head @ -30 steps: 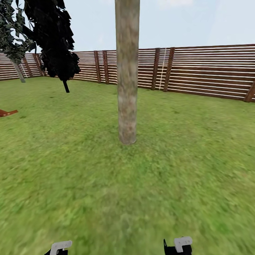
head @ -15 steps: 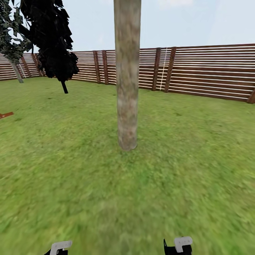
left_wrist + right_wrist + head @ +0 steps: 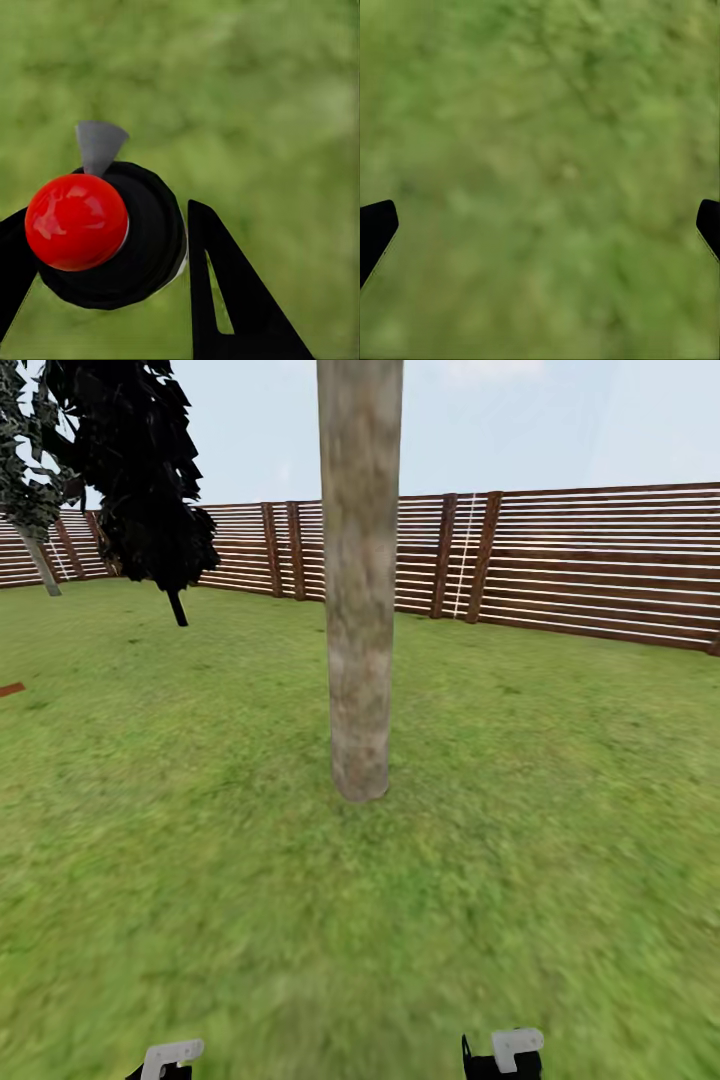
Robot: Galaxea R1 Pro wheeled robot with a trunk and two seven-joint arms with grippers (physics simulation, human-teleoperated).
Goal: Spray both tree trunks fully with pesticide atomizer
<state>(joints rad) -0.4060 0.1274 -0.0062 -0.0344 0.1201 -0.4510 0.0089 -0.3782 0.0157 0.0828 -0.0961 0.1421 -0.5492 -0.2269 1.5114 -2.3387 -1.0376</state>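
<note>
A thick pale grey-brown tree trunk rises from the lawn straight ahead, a short way off, with its crown out of frame. A second tree with grey-green foliage stands far off at the left by the fence. In the left wrist view, my left gripper is shut on the pesticide atomizer, a black body with a red round knob and a grey nozzle. My right gripper hangs open over bare grass, holding nothing. No specks show on the near trunk.
A thin-stemmed black-foliaged tree stands back left. A brown slat fence closes the lawn behind. A red-brown object lies at the left edge. Open grass surrounds the near trunk.
The whole head view has moved forward: the near trunk looks larger, its base lower in the picture. The arms keep their place at the bottom edge.
</note>
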